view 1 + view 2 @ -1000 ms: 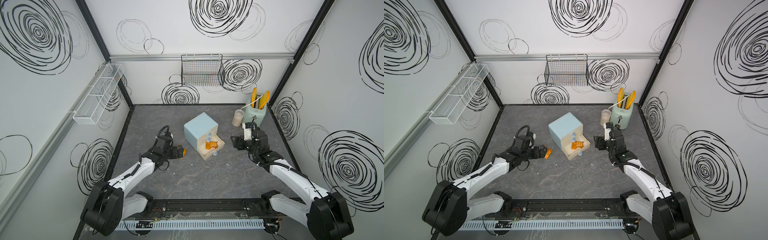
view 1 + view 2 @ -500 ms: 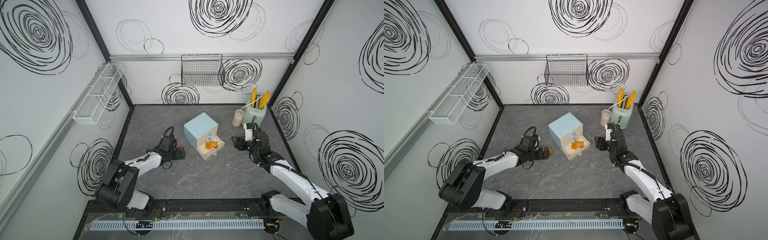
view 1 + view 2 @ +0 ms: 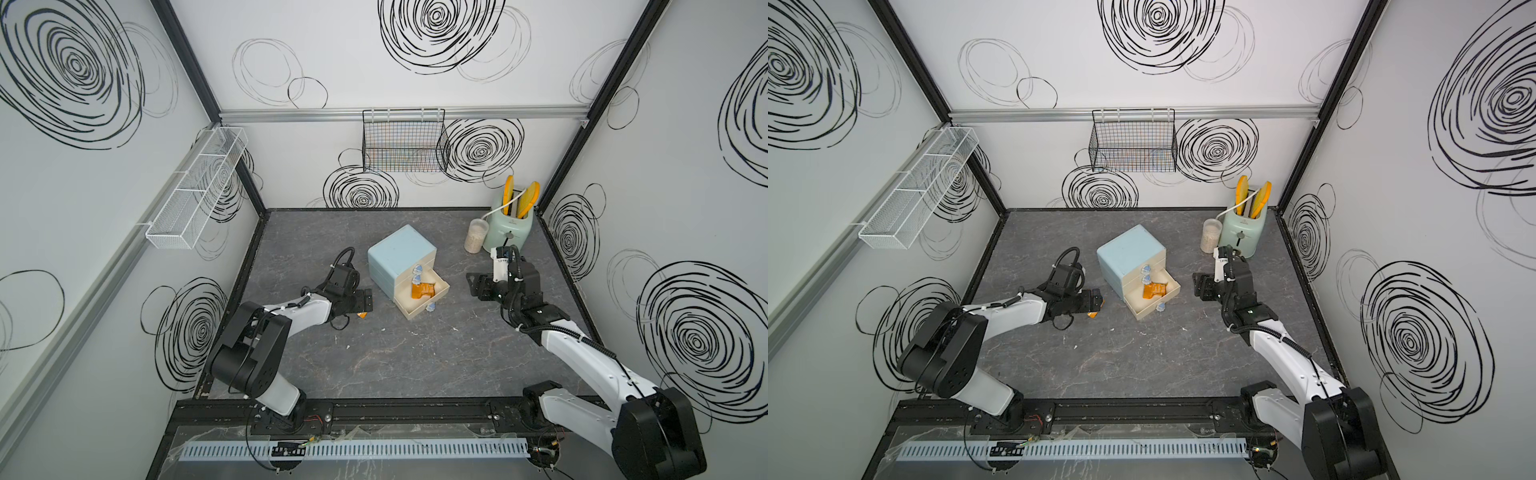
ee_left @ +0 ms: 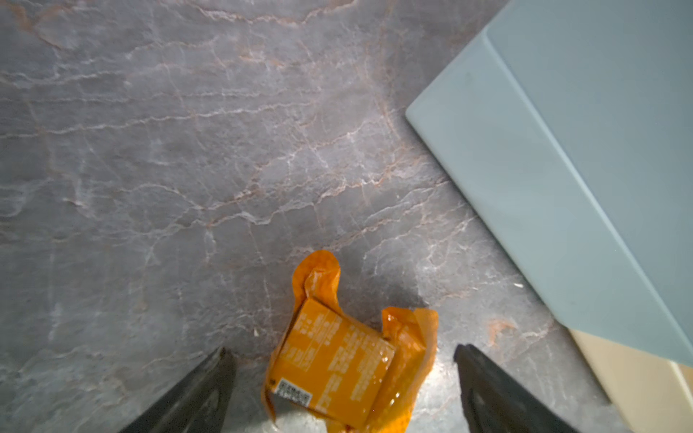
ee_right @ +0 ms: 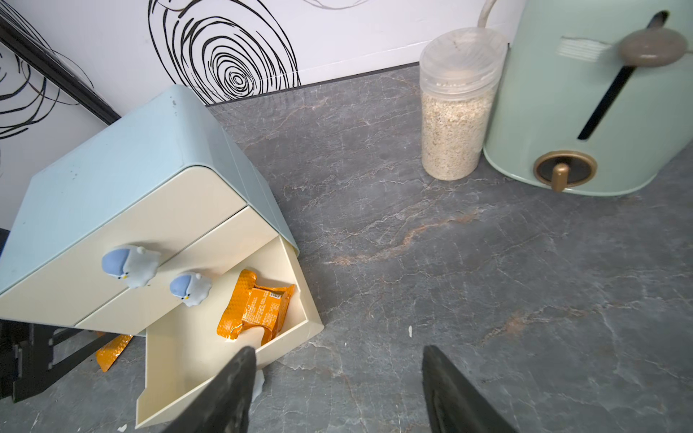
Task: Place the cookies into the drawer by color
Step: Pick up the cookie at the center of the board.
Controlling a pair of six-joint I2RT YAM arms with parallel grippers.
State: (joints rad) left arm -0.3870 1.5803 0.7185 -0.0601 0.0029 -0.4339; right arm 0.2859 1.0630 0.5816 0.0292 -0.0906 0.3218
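An orange cookie [image 4: 337,360] lies flat on the grey table, between the wide-open fingers of my left gripper [image 4: 341,349], with a gap on each side. In both top views that gripper [image 3: 365,305] [image 3: 1096,301] sits low, just left of the drawer chest [image 3: 399,253] [image 3: 1129,253], and the packet's corner [image 3: 362,315] peeks out beneath it. The bottom drawer [image 5: 300,333] stands pulled out with another orange cookie [image 5: 258,307] [image 3: 423,289] inside. My right gripper [image 5: 339,352] [image 3: 476,284] is open and empty over bare table, right of that drawer.
A mint-green toaster [image 3: 509,230] and a clear jar of grain [image 3: 475,236] stand at the back right corner. A black wire basket [image 3: 405,141] hangs on the back wall and a white mesh shelf [image 3: 195,191] on the left wall.
My left arm has folded back and lowered, carrying its open gripper right over the orange cookie on the table. The right arm has stayed put.
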